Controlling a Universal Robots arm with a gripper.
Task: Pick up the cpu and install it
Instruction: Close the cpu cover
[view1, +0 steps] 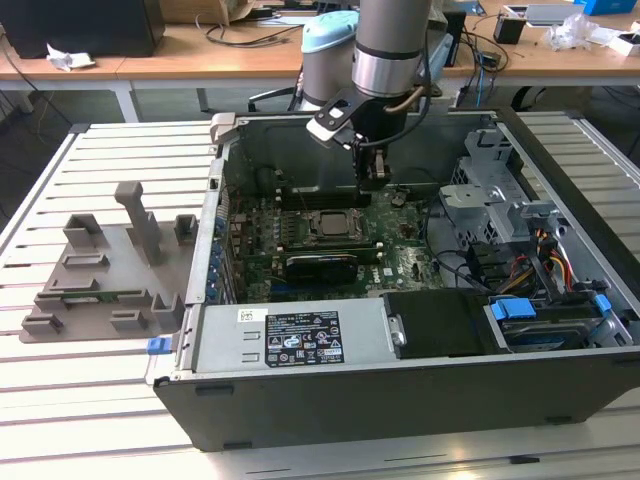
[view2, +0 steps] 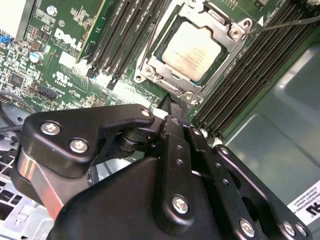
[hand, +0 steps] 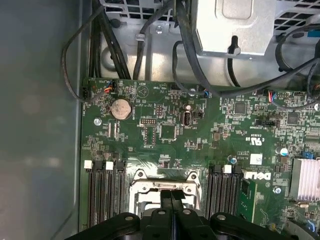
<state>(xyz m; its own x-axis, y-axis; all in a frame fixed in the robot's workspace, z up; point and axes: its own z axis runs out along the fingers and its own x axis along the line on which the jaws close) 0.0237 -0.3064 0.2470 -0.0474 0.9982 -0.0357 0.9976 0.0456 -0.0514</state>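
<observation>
The cpu (view2: 192, 49) is seated flat in the socket (view2: 150, 70) on the board (view2: 65, 75), with its pale metal top turned up. The arm (view1: 390, 40) is held upright over the open case (view1: 400, 400). The gripper (view1: 372, 182) is pointed down at the board, just to the exterior view's right of the socket. In both wrist views the fingers (hand: 165, 200) are pressed together with nothing gripped between them. Their tips are set just beside the socket's edge; whether it is touched cannot be told. White lettering is printed on the board. A black label (view1: 300, 340) with dense print is stuck on the metal cover at the case's near side, and a barcode sticker (view2: 306, 202) is seen on the case floor.
</observation>
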